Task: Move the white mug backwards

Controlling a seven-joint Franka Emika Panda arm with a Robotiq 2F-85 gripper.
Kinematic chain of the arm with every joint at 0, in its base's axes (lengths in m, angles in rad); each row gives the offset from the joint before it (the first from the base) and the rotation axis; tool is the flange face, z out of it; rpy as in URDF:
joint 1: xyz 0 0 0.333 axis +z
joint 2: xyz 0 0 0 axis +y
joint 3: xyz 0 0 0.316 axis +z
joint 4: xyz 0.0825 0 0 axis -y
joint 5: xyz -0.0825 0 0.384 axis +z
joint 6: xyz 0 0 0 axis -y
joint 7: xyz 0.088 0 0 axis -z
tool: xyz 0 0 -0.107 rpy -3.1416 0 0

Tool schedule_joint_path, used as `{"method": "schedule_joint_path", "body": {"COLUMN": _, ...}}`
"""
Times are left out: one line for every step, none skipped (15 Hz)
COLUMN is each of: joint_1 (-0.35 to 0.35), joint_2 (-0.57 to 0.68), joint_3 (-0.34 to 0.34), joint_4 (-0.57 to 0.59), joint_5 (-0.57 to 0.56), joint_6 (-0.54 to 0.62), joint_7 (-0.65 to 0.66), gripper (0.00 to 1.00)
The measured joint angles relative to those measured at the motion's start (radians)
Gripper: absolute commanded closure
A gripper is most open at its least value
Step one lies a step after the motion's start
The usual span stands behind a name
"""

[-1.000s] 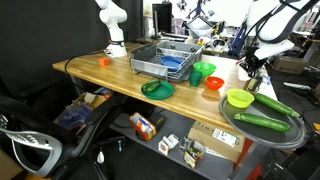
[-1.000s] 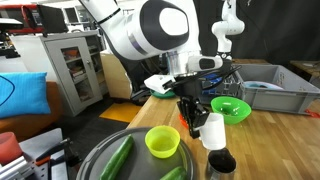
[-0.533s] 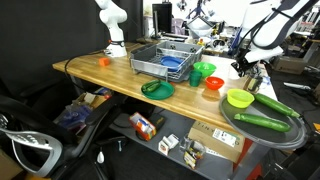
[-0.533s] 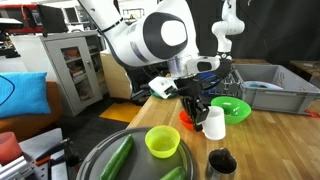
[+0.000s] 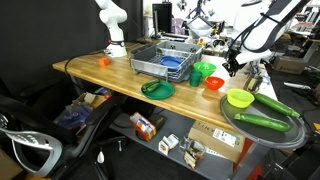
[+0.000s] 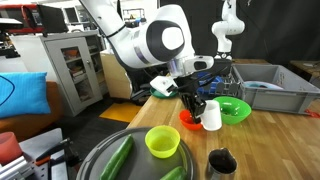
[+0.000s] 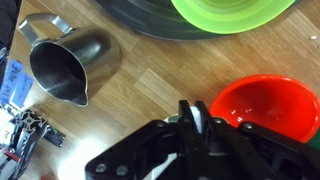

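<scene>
One grasp, mid-carry. The yellow-green bowl (image 6: 162, 142) and metal pitcher (image 6: 221, 163) now lie well short of the jaws. The gripper (image 6: 197, 108) is pinched almost closed on the handle of the white mug (image 6: 212, 116), which has travelled back from the pitcher to just beside the red bowl (image 6: 188, 120). Beyond the jaws sits the green bowl (image 6: 233, 108). Judged: mostly done, and only the set-down remains.

Even room light brightens the wooden bench (image 5: 105, 72) in both exterior views, while the shelves (image 5: 190, 140) beneath and the black backdrop (image 6: 272, 35) fall into shadow. The white mug (image 6: 211, 116) glares almost featureless. In the wrist view, the steel jug (image 7: 65, 62) carries soft highlights; the dark gripper (image 7: 200, 122) blurs near the lens.
</scene>
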Motion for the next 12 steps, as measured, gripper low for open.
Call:
{"method": "schedule_joint_path", "body": {"joint_1": 0.0, "joint_2": 0.013, "joint_3": 0.0, "joint_4": 0.005, "joint_5": 0.025, "joint_6": 0.001, "joint_7": 0.0, "gripper": 0.98}}
{"method": "schedule_joint_path", "body": {"joint_1": -0.001, "joint_2": 0.026, "joint_3": 0.001, "joint_4": 0.009, "joint_5": 0.055, "joint_6": 0.002, "joint_7": -0.001, "gripper": 0.98}}
{"method": "schedule_joint_path", "body": {"joint_1": -0.002, "joint_2": 0.038, "joint_3": 0.001, "joint_4": 0.012, "joint_5": 0.088, "joint_6": 0.004, "joint_7": -0.001, "gripper": 0.98}}
{"method": "schedule_joint_path", "body": {"joint_1": -0.003, "joint_2": 0.047, "joint_3": 0.001, "joint_4": 0.014, "joint_5": 0.12, "joint_6": 0.005, "joint_7": -0.002, "gripper": 0.98}}
{"method": "schedule_joint_path", "body": {"joint_1": -0.007, "joint_2": 0.056, "joint_3": 0.002, "joint_4": 0.017, "joint_5": 0.158, "joint_6": 0.007, "joint_7": -0.003, "gripper": 0.98}}
{"method": "schedule_joint_path", "body": {"joint_1": -0.012, "joint_2": 0.062, "joint_3": 0.005, "joint_4": 0.018, "joint_5": 0.199, "joint_6": 0.009, "joint_7": -0.004, "gripper": 0.98}}
{"method": "schedule_joint_path", "body": {"joint_1": -0.018, "joint_2": 0.066, "joint_3": 0.008, "joint_4": 0.018, "joint_5": 0.242, "joint_6": 0.01, "joint_7": -0.004, "gripper": 0.98}}
{"method": "schedule_joint_path", "body": {"joint_1": -0.024, "joint_2": 0.069, "joint_3": 0.009, "joint_4": 0.018, "joint_5": 0.279, "joint_6": 0.012, "joint_7": -0.004, "gripper": 0.98}}
{"method": "schedule_joint_path", "body": {"joint_1": -0.033, "joint_2": 0.072, "joint_3": 0.012, "joint_4": 0.018, "joint_5": 0.316, "joint_6": 0.015, "joint_7": -0.005, "gripper": 0.98}}
{"method": "schedule_joint_path", "body": {"joint_1": -0.042, "joint_2": 0.075, "joint_3": 0.014, "joint_4": 0.018, "joint_5": 0.35, "joint_6": 0.021, "joint_7": -0.005, "gripper": 0.98}}
{"method": "schedule_joint_path", "body": {"joint_1": -0.052, "joint_2": 0.079, "joint_3": 0.017, "joint_4": 0.018, "joint_5": 0.38, "joint_6": 0.027, "joint_7": -0.005, "gripper": 0.98}}
{"method": "schedule_joint_path", "body": {"joint_1": -0.061, "joint_2": 0.081, "joint_3": 0.021, "joint_4": 0.018, "joint_5": 0.406, "joint_6": 0.034, "joint_7": -0.006, "gripper": 0.98}}
